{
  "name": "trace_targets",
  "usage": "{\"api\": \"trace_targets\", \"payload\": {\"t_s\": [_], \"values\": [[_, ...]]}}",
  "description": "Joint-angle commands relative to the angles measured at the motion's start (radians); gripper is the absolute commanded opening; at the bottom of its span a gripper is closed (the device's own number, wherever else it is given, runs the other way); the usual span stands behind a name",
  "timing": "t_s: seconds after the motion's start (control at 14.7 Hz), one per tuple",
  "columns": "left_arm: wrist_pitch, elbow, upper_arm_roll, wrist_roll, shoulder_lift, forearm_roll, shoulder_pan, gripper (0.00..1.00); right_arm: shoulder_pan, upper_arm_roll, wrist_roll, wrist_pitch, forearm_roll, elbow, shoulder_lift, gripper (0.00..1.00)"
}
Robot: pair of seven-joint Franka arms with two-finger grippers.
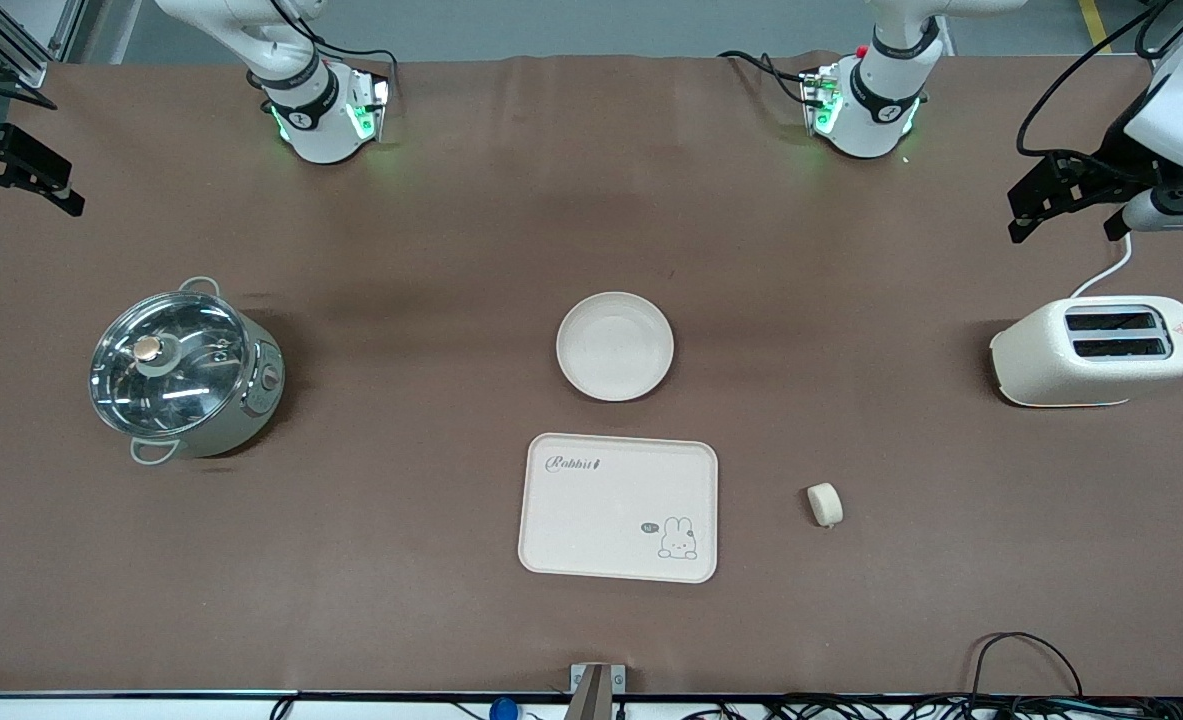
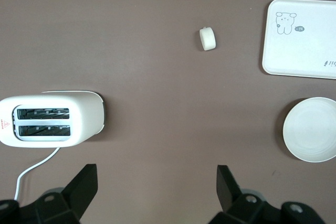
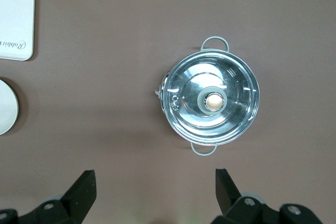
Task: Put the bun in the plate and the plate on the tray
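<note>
The bun (image 1: pixel 824 504) is a small cream block lying on the table beside the tray (image 1: pixel 618 507), toward the left arm's end. The round plate (image 1: pixel 615 346) is empty and sits just farther from the front camera than the tray, apart from it. My left gripper (image 1: pixel 1063 212) is open and empty, up in the air near the toaster. My right gripper (image 1: pixel 21 185) is open and empty, up over the table's right-arm end. The left wrist view shows the bun (image 2: pixel 208 39), tray (image 2: pixel 302 38) and plate (image 2: pixel 311 136) past my open left gripper (image 2: pixel 156 187). My right gripper (image 3: pixel 156 190) is open.
A cream toaster (image 1: pixel 1099 350) with a white cord stands at the left arm's end. A lidded steel pot (image 1: pixel 186 372) stands at the right arm's end; it also shows in the right wrist view (image 3: pixel 212 100). Cables lie along the table's front edge.
</note>
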Motion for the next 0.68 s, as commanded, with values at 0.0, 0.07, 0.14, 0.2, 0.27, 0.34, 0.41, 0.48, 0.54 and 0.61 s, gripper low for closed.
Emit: {"api": "trace_targets", "payload": {"t_s": [0.0, 0.07, 0.14, 0.2, 0.27, 0.34, 0.41, 0.48, 0.54, 0.61], "values": [[-0.025, 0.026, 0.001, 0.027, 0.009, 0.023, -0.002, 1.0, -0.004, -0.003, -0.008, -0.001, 0.018, 0.003, 0.002, 1.0], [-0.025, 0.034, 0.001, 0.039, 0.013, 0.023, -0.004, 1.0, -0.005, -0.003, -0.008, -0.001, 0.018, 0.003, 0.002, 1.0], [-0.025, 0.037, 0.003, 0.039, 0.013, 0.023, -0.002, 1.0, -0.008, -0.003, -0.008, -0.001, 0.018, 0.003, 0.002, 1.0], [-0.025, 0.035, 0.001, 0.039, 0.015, 0.023, -0.002, 1.0, -0.012, -0.003, -0.008, -0.001, 0.022, 0.001, 0.002, 1.0], [-0.025, 0.032, 0.0, 0.034, 0.015, 0.023, -0.002, 1.0, -0.01, -0.003, -0.007, 0.001, 0.037, 0.001, 0.005, 1.0], [-0.025, 0.032, 0.0, 0.031, 0.036, 0.023, -0.008, 1.0, -0.008, -0.003, -0.001, 0.001, 0.066, 0.0, 0.011, 1.0], [-0.024, 0.029, 0.0, 0.025, 0.071, 0.023, -0.013, 1.0, -0.005, -0.003, 0.004, 0.002, 0.098, 0.0, 0.03, 1.0], [-0.015, 0.026, -0.003, 0.021, 0.122, 0.017, -0.016, 1.0, 0.005, 0.001, 0.006, 0.014, 0.123, -0.019, 0.06, 1.0], [0.016, 0.032, -0.017, 0.021, 0.198, 0.009, -0.016, 1.0, 0.028, 0.003, 0.007, 0.065, 0.138, -0.058, 0.074, 1.0], [0.098, 0.032, -0.022, 0.021, 0.269, 0.006, -0.019, 1.0, 0.063, 0.003, 0.019, 0.143, 0.141, -0.124, 0.079, 1.0]]}}
